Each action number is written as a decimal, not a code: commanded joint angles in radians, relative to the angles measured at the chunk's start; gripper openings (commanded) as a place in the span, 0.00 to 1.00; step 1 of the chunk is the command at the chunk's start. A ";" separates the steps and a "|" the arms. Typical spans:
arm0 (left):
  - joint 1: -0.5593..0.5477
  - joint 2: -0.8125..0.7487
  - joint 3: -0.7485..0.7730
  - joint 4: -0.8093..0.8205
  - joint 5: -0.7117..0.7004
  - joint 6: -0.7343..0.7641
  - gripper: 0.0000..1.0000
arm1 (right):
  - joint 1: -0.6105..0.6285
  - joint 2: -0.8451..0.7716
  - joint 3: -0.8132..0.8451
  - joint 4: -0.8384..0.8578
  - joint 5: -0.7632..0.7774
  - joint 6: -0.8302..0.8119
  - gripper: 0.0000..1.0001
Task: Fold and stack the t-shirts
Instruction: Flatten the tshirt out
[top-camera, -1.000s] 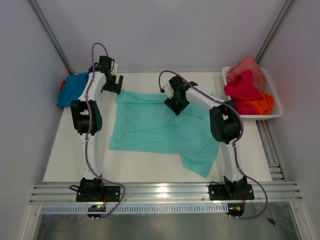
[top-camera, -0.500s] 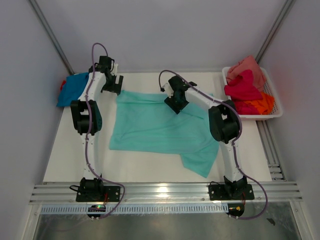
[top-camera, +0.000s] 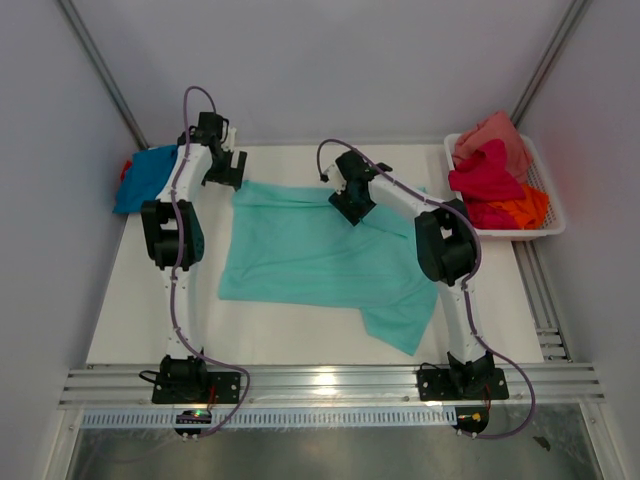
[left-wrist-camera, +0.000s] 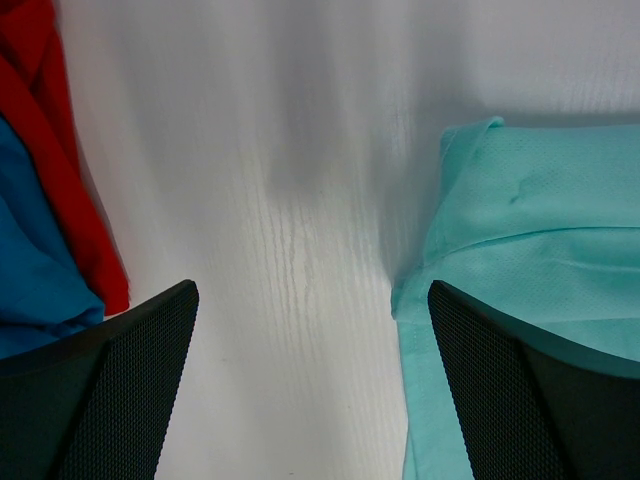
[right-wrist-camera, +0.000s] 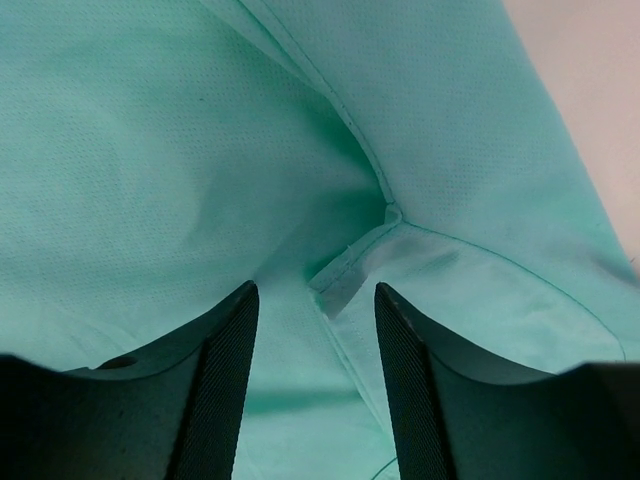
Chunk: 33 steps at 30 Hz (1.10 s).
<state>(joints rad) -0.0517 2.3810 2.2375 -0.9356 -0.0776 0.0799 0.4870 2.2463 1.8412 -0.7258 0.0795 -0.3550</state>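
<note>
hovering at the tee's 12 o'clock edge, the right tool (right-wrist-camera: 313, 295) stands half-parted, straddling a raised seam fold of the mint-teal t-shirt (top-camera: 310, 255), which lies spread across mid-surface; nothing looks pinched yet. the left tool (left-wrist-camera: 312, 300) is fully released above bare surface (left-wrist-camera: 290, 180), just beside the shirt's 10 o'clock corner. risk: the right jaws may nip only 1 layer or slip off the seam, and a lone pull would drag the cloth askew toward the basket (top-camera: 540, 232) at 2 o'clock.
</note>
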 joint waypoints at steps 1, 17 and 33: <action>0.006 -0.045 -0.006 0.001 0.016 -0.019 0.99 | 0.004 0.010 0.024 0.029 0.032 0.005 0.54; 0.006 -0.046 -0.015 0.004 0.021 -0.017 0.99 | 0.004 -0.020 0.012 0.074 0.103 -0.051 0.03; 0.049 0.030 0.135 0.090 0.149 -0.008 0.99 | 0.004 -0.070 0.032 0.103 0.178 -0.130 0.03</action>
<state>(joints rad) -0.0105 2.3894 2.3405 -0.8879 -0.0330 0.0811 0.4870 2.2539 1.8381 -0.6506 0.2276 -0.4690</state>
